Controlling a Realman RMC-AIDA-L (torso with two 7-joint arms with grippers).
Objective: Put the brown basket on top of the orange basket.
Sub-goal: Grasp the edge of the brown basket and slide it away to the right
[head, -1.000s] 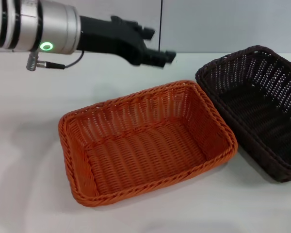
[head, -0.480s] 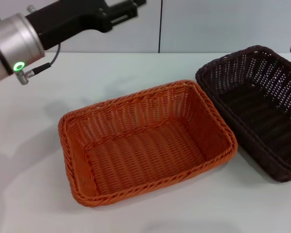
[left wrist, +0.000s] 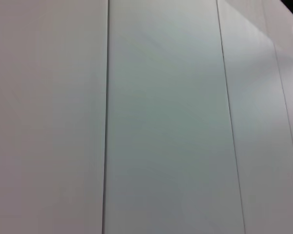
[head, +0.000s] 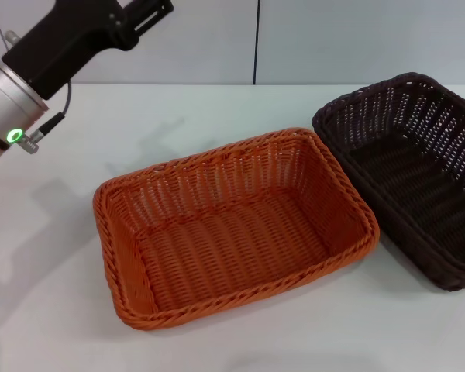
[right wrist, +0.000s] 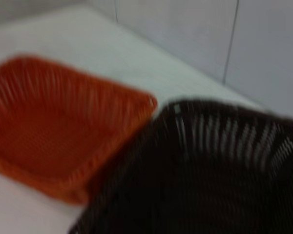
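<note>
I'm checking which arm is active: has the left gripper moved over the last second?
Yes. In the head view the left gripper has swung up and toward the robot's left, away from the bright orange woven basket, which stayed put beside the dark brown woven basket.

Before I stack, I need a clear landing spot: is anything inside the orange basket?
Nothing shows inside the orange basket; its woven floor is bare in the head view. The brown basket sits beside it on the table, also empty. What lies under either basket is hidden.
</note>
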